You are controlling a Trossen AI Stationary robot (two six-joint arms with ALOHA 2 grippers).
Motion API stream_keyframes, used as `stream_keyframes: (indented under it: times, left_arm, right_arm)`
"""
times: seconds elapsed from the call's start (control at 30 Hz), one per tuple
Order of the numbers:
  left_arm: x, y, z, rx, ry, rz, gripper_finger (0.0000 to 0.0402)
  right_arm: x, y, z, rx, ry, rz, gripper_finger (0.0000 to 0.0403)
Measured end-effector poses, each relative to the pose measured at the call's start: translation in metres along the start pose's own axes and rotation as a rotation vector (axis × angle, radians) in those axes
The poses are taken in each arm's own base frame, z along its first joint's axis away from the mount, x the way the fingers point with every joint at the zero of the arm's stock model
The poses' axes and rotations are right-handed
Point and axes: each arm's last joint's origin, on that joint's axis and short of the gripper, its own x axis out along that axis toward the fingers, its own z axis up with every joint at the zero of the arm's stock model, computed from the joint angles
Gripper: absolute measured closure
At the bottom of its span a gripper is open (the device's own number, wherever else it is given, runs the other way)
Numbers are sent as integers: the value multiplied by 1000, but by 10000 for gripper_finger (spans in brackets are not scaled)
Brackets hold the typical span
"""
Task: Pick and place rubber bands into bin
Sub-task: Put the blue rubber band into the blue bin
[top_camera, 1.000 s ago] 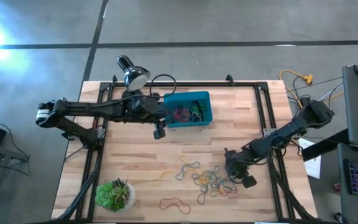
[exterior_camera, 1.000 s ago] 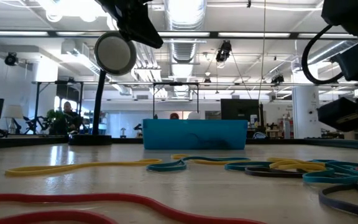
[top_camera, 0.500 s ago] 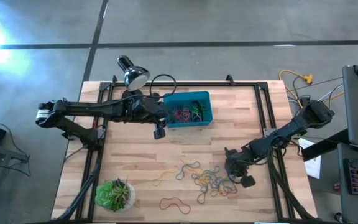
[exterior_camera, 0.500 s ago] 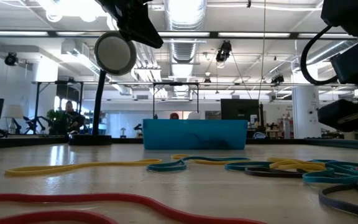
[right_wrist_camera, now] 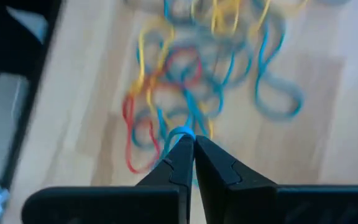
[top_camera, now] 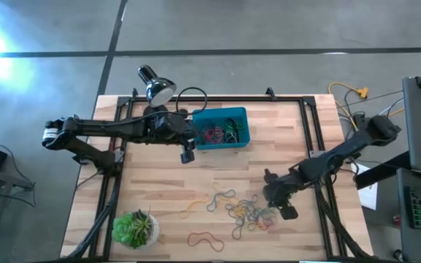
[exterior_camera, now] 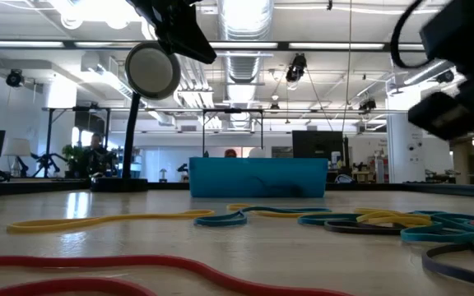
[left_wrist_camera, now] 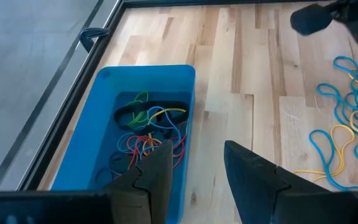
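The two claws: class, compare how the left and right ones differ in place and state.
The left claw hangs open and empty beside the bin; the right claw is shut on a blue rubber band. The left is near the table's far side, the right over the loose pile of bands. Both have two dark fingers.

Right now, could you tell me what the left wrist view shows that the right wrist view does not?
Only the left wrist view shows the bin with rubber bands already inside, and the left gripper open beside its wall. Only the right wrist view shows the right gripper shut on a blue rubber band from the pile. Both show the loose rubber bands lying on the wooden table.
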Motion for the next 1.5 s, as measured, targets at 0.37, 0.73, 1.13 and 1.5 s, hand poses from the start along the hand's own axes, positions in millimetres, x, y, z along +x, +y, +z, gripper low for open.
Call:
stream_keyframes:
  times: [0.37, 0.73, 1.13, 1.5]
  left_arm:
    - [0, 0, 0, 0, -4, 0, 272]
    - [0, 0, 1, -2, -11, 0, 272]
    - [0, 0, 3, -8, -31, 0, 272]
    - [0, 0, 9, -20, -92, 3, 272]
  right_arm:
    - [-60, 12, 29, 19, -239, -195, 395]
    - [-122, -4, 72, -7, -425, -485, 395]
    - [-181, -88, 93, 133, -513, -822, 395]
    - [-169, -173, 100, 227, -519, -779, 395]
